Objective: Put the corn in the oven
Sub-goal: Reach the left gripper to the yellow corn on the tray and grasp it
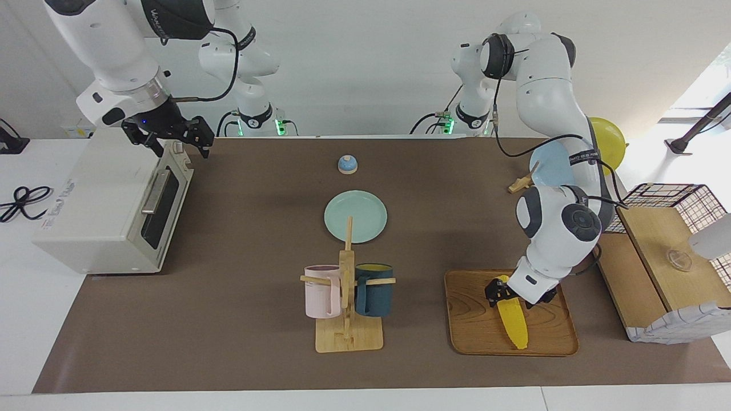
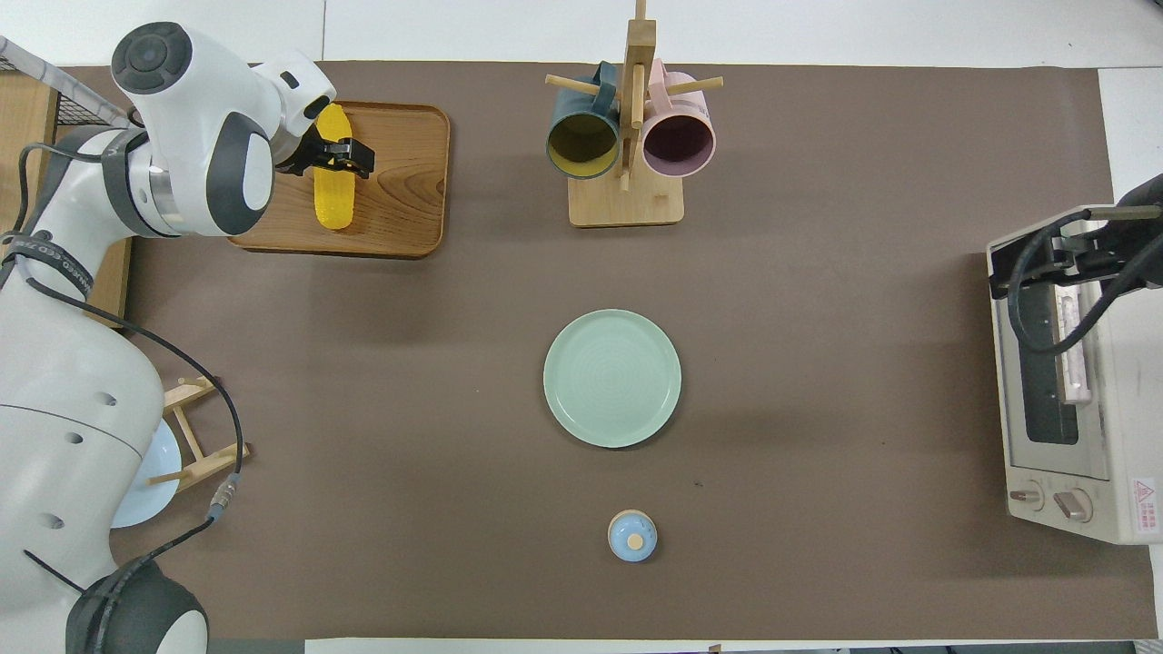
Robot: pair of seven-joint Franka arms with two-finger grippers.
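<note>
The corn [image 1: 513,323] is a bright yellow cob lying on a wooden tray [image 1: 469,319] toward the left arm's end of the table. My left gripper [image 1: 501,292] is down over the cob's end nearer the robots, open, with a finger on each side of it; the overhead view shows the same straddle of the corn [image 2: 332,195] by the left gripper [image 2: 335,160]. The oven [image 1: 108,205] is an off-white box at the right arm's end, its dark glass door shut. My right gripper [image 1: 174,140] hangs open over the oven's top edge by the door.
A mug rack [image 1: 347,308] with a pink and a dark blue mug stands beside the tray. A pale green plate [image 1: 355,216] and a small blue knob [image 1: 347,164] lie mid-table. A plate rack [image 1: 528,184] and a wooden box [image 1: 657,268] stand at the left arm's end.
</note>
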